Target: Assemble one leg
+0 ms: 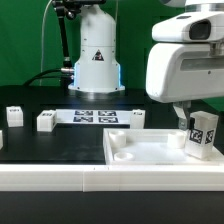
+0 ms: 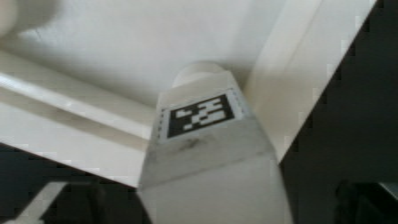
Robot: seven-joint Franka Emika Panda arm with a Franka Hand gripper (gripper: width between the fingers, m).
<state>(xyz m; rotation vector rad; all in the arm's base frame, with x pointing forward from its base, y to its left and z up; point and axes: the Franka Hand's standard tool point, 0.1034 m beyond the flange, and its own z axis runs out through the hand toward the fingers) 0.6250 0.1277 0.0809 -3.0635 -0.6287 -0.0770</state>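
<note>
Leg [image 1: 203,136] stands tilted, between the open tool's fingers, on the white tray-like top [image 1: 130,152], near its rim at the exterior view's right. Open tray floor spreads leftward. Another leg [image 1: 137,119] lies on the counter [image 1: 60,145] beyond the far rim.

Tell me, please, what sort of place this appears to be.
Probably a robotics lab test bench: a green backdrop, a fixed arm on a black table, and the marker board beside tagged white furniture parts, one leg standing between the open tool's fingers.
</note>
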